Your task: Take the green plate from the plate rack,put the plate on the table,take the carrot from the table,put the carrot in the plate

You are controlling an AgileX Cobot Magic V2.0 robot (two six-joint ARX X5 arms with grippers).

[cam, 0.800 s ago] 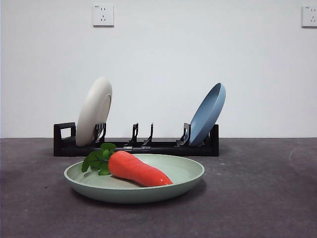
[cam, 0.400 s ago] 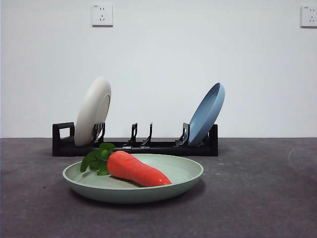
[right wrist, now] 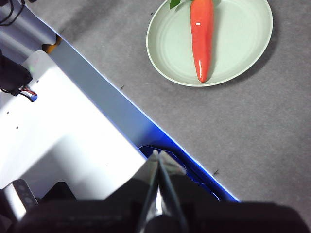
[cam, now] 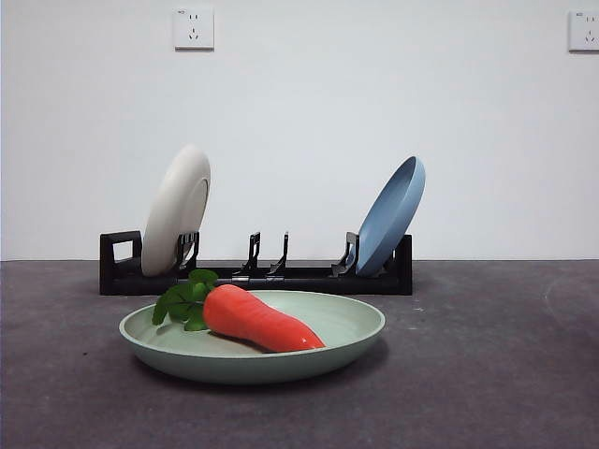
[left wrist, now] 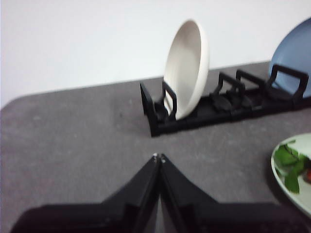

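Carrot (cam: 262,320): lies on its side inside the green plate, leaf tuft toward the rack's handle end, tip resting near the plate's rim; glossy orange-red.
Green plate (cam: 346,344): flat on the table, in front of the plate rack and just apart from it, toward the near edge of the bench.
Table (cam: 487,374): dark grey, mottled.
Plate rack (cam: 257,277): along the far edge by the wall; loop handle at one end, middle slots hold nothing.
Cream-white plate (cam: 176,210): upright in the slot next to the handle, leaning slightly.
Blue plate (cam: 391,215): in the slot at the opposite end, tilted away from the cream one.
Left gripper (left wrist: 158,157): jaws pressed together, nothing between them; hangs above bare table short of the rack's handle end, well apart from the green plate.
Right gripper (right wrist: 157,154): jaws pressed together, nothing held; over the bench's blue-trimmed edge, well apart from the plate.
Wall: white, two sockets (cam: 194,28) high up.
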